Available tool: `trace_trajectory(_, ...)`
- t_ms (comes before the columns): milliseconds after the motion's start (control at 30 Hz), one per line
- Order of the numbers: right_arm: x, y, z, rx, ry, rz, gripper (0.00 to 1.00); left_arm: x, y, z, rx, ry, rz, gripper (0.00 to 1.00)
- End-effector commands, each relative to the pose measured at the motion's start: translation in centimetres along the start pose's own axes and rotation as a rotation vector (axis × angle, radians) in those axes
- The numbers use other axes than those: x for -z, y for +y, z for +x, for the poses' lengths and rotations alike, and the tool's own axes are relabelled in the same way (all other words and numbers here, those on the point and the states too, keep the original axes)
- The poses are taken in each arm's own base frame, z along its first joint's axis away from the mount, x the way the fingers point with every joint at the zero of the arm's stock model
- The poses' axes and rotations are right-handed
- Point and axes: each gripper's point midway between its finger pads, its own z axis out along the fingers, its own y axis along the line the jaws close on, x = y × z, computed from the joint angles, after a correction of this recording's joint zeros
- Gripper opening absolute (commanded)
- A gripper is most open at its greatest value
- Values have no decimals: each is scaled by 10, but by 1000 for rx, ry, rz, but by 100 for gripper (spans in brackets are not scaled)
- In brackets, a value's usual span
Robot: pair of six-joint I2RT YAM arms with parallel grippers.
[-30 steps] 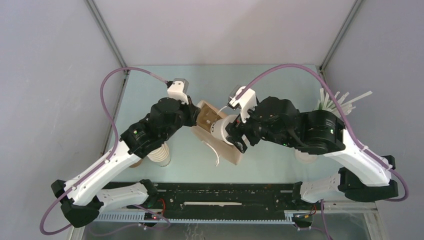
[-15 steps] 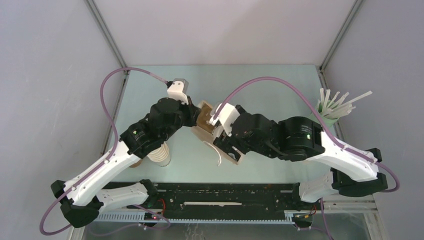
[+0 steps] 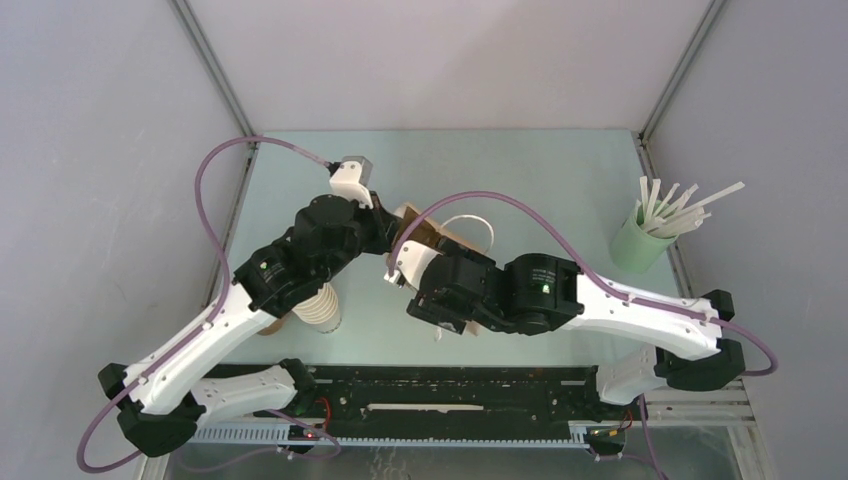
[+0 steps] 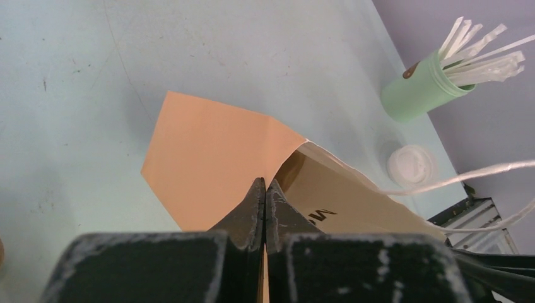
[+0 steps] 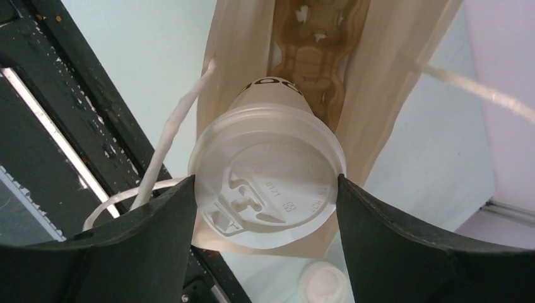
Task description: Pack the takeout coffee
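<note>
While the left gripper (image 4: 265, 192) is clamped shut on the upper lip of the paper bag (image 4: 208, 158), the right gripper (image 5: 265, 192) grasps the takeout coffee (image 5: 268, 167) across its lid rim, jaws wide. The cup sits at the bag mouth, base pointing inward toward the moulded carrier (image 5: 315, 50) inside the bag. Step in hand: insertion. The next move calls for a straight advance along the bag, seating the cup in the carrier before release, clear of the bag handle (image 5: 167, 136).

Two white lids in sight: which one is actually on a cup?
The lid gripped by the right end effector, capping the cup at the mouth of the paper bag. The loose lid lies bare on the table.
</note>
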Motion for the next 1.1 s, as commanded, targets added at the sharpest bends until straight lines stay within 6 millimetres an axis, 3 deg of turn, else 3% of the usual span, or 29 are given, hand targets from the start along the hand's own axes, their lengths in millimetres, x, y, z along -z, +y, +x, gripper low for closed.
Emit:
trace_trajectory(0, -11, -7, -16, 27, -43, 43, 40, 19, -20, -31, 77, -69, 78, 0)
trace_trajectory(200, -24, -14, -8, 51, -20, 82, 41, 24, -22, -31, 72, -75, 101, 0)
trace_trajectory(433, -38, -3, 6, 28, -8, 31, 41, 28, -20, -30, 75, -78, 108, 0)
trace_trajectory(567, -49, -8, 6, 32, 3, 59, 41, 29, -23, -29, 72, -70, 123, 0)
trace_trajectory(900, -63, -22, 12, -17, 31, 138, 41, 28, -26, -13, 29, -7, 152, 0)
trace_trajectory(1067, -59, -26, 17, -11, -17, 120, 43, 33, -12, 7, -40, 74, 114, 0)
